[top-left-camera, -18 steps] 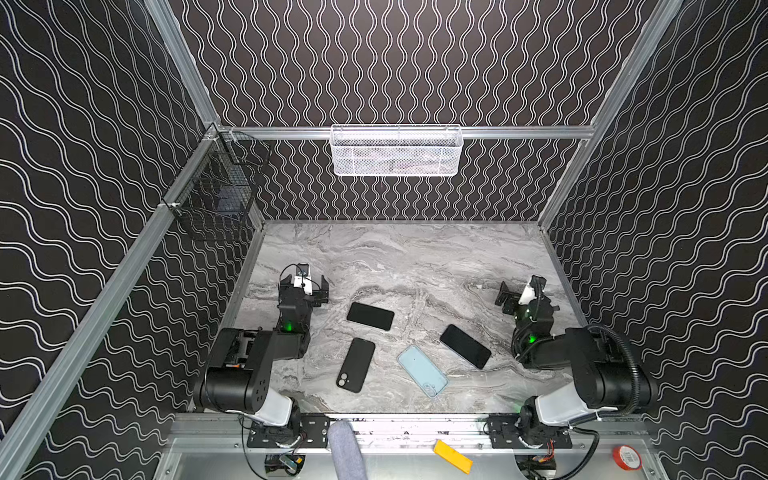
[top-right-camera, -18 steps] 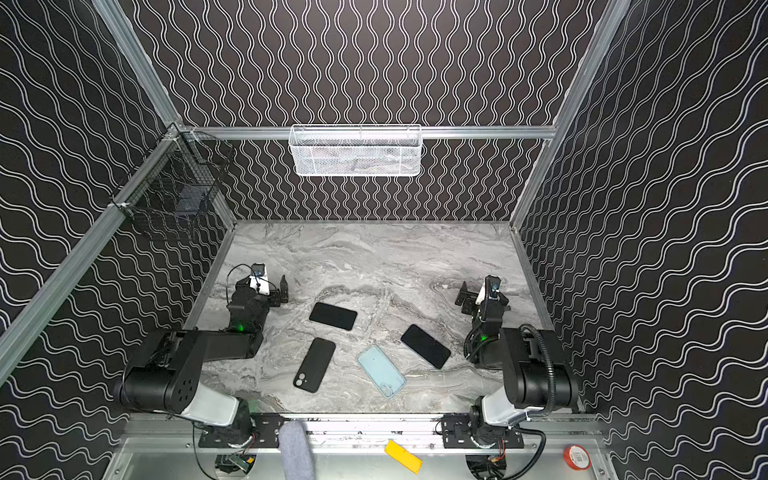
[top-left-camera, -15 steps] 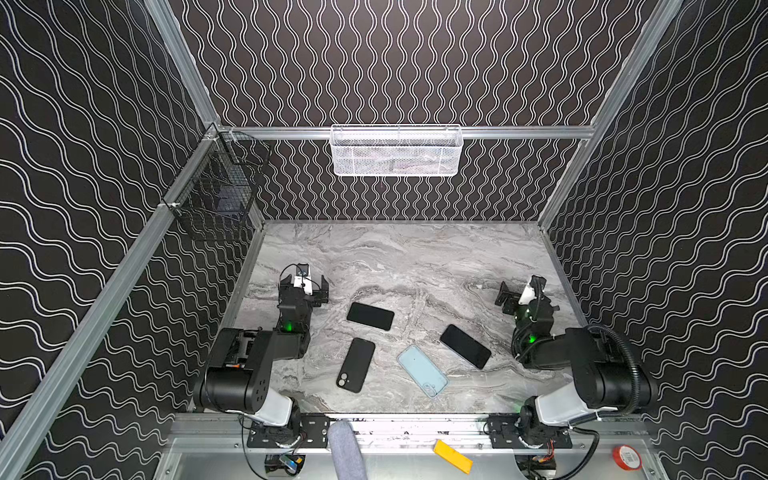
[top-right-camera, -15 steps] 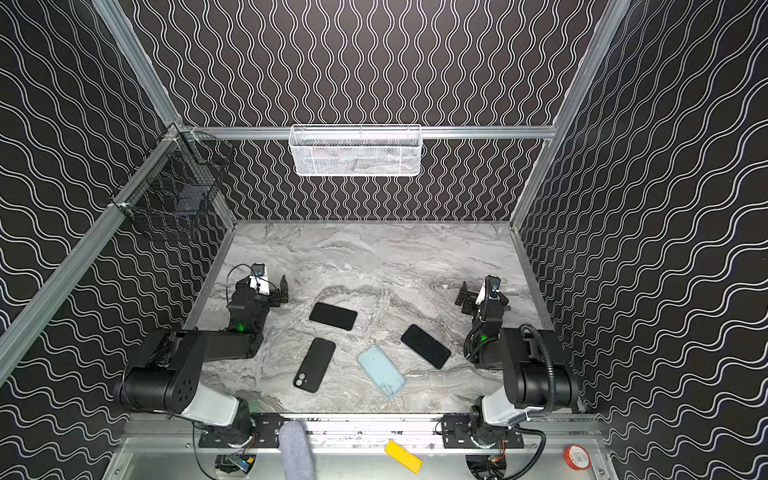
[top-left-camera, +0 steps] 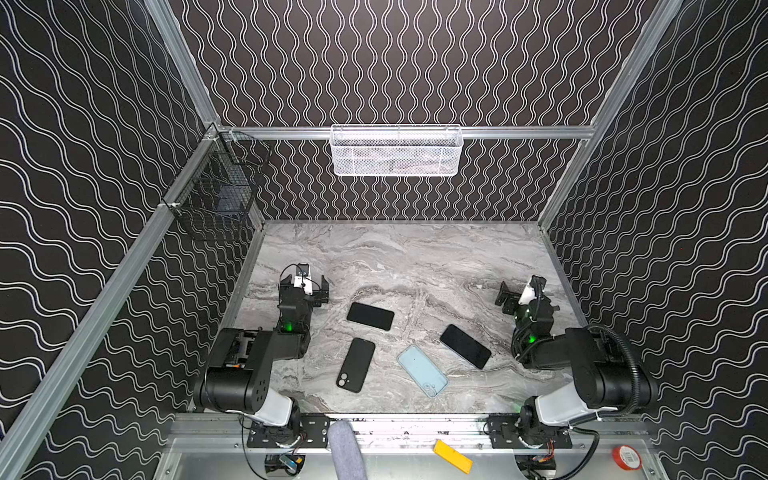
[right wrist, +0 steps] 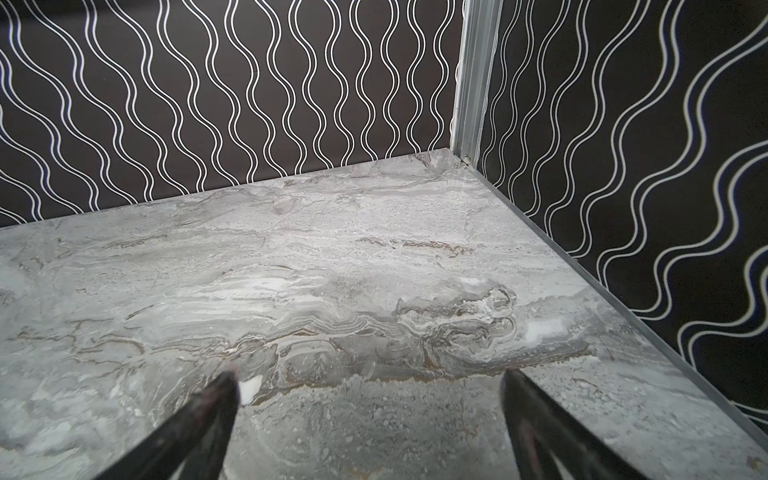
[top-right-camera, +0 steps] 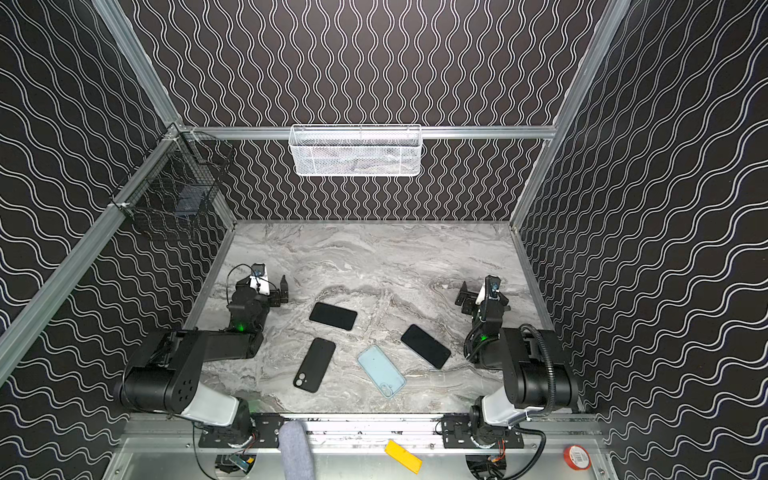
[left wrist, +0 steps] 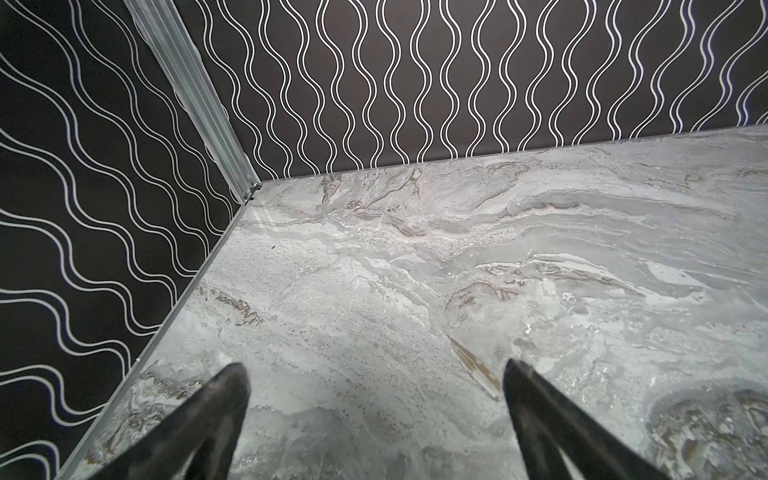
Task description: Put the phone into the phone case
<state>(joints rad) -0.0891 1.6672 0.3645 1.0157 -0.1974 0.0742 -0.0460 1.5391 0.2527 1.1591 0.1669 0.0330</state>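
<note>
The left gripper (left wrist: 374,368) and right gripper (right wrist: 369,374) both hang wide open and empty, while on the table (top-left-camera: 415,257) a black phone (top-left-camera: 370,316) lies flat, long axis crosswise, just behind the black case (top-left-camera: 355,365), whose camera end points toward the near edge.

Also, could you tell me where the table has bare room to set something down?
Bare: the table from the back wall down to the far phone. Crowded: the near middle, with the right phone, black case and light blue case close together.
</note>
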